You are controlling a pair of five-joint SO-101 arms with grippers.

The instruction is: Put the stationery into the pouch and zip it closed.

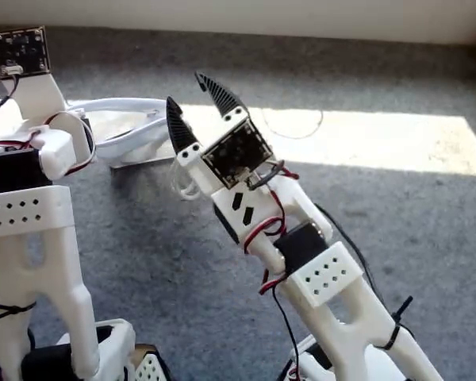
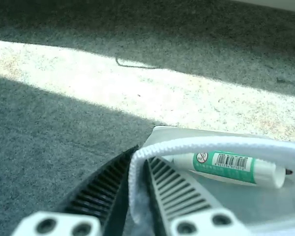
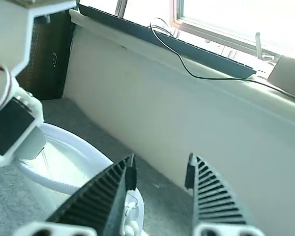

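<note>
R arm (image 1: pixel 333 286) sat closest to the high cam, rising from approx 5 o'clock toward frame ctr. R gripper (image 1: pixel 184 89) was up off the carpet (image 1: pixel 166 262), tips aimed at 11 o'clock. Its jaws were spread wide w/ nothing between them. R wrist cam gave me the same: R gripper (image 3: pixel 160 157) gaping and empty, w/ the wall (image 3: pixel 152 108) beyond it.

L arm (image 1: pixel 32 206) stood at 9 o'clock in the high view. L gripper (image 2: pixel 142 155) was clamped on the rim of the pouch (image 2: pixel 211 143). The white edge was pinched between both ribbed fingers (image 2: pixel 177 191), no gap that I could see.

Pouch (image 1: pixel 135 131) lay on the carpet at approx 10 o'clock of the high view, just past the L arm's wrist, at 9 o'clock from the R gripper. It sat at the edge of the sun patch (image 1: pixel 365 139). Its mouth was open, not zipped. From the R wrist cam the pouch (image 3: pixel 73 162) showed its rim looped wide, next to the L arm (image 3: pixel 10 123).

Pen (image 2: pixel 231 166), green & white, lay on its side inside the pouch, close to the pinched spot. I couldn't tell whether it touched the L gripper.
</note>
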